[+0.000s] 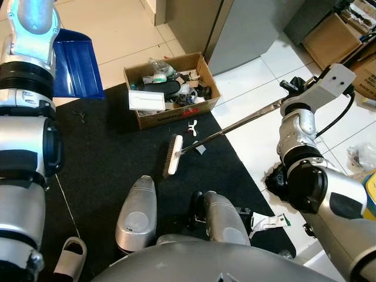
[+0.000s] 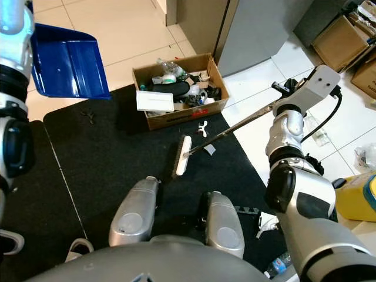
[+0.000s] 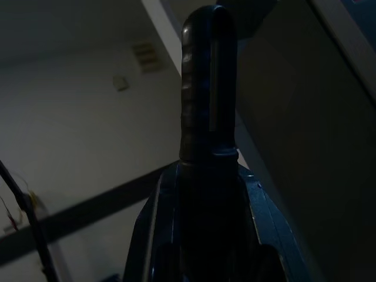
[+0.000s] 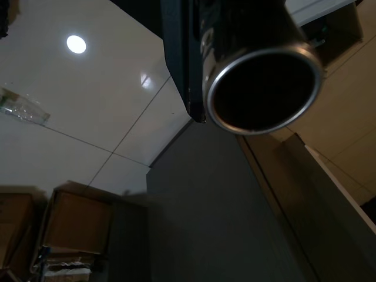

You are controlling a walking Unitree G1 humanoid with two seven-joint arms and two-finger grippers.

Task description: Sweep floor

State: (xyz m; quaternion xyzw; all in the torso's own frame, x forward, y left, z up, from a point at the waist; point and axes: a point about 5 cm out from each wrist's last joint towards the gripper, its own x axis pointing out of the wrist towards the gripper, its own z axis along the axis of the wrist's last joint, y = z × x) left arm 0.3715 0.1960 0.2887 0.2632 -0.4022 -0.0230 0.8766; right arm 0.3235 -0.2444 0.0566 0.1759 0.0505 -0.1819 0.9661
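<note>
Broom: I hold the metal handle (image 1: 247, 119) in the right gripper (image 1: 292, 87); its fingers look clamped on it, the tube end right at the wrist camera. The brush head (image 1: 174, 155) rests on the black mat (image 1: 117, 153).
Dustpan: the blue dustpan (image 1: 75, 56) is raised at my left, its handle gripped in the left gripper (image 3: 202, 117).
Debris: a white scrap (image 1: 192, 125) lies just beside the brush, near the cardboard box (image 1: 170, 88).
Risk: I judge a long stroke could knock the box or push litter under it.
Risk: bristles may drag on the mat edge.
</note>
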